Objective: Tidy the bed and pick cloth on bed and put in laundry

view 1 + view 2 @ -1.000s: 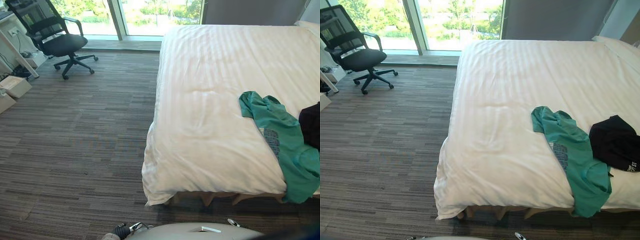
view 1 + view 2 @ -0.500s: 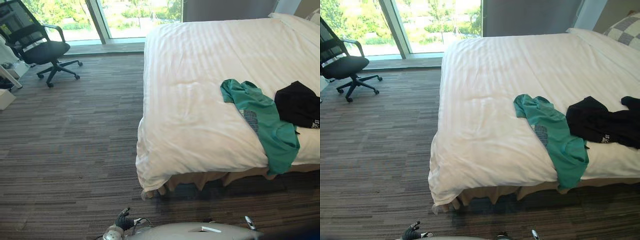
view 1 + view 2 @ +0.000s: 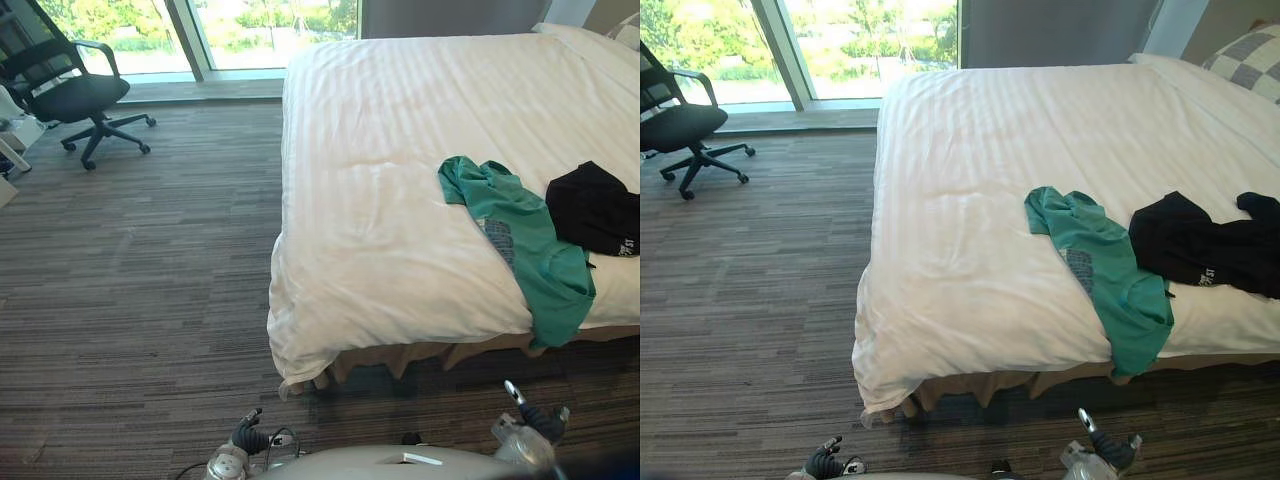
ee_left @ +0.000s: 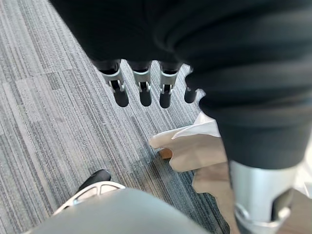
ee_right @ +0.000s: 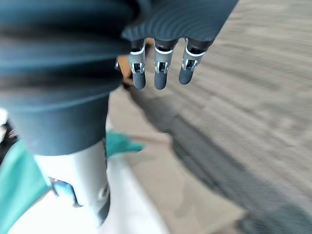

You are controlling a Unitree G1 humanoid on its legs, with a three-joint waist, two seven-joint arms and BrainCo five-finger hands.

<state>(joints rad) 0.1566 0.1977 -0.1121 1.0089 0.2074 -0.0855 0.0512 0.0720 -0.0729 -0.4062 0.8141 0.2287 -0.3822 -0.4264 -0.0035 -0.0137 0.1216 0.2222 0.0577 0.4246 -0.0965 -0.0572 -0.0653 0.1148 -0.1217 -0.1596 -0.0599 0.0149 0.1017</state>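
Here, a crumpled green shirt [image 3: 522,252] drapes over the striped white duvet [image 3: 380,190].

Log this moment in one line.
left hand: open | right hand: open | green shirt: draped over near edge of bed | black garment: on bed beside it | pick: not started

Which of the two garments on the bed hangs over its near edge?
The green shirt: its lower end drapes over the near edge of the bed. The black garment lies beside it, short of that edge.
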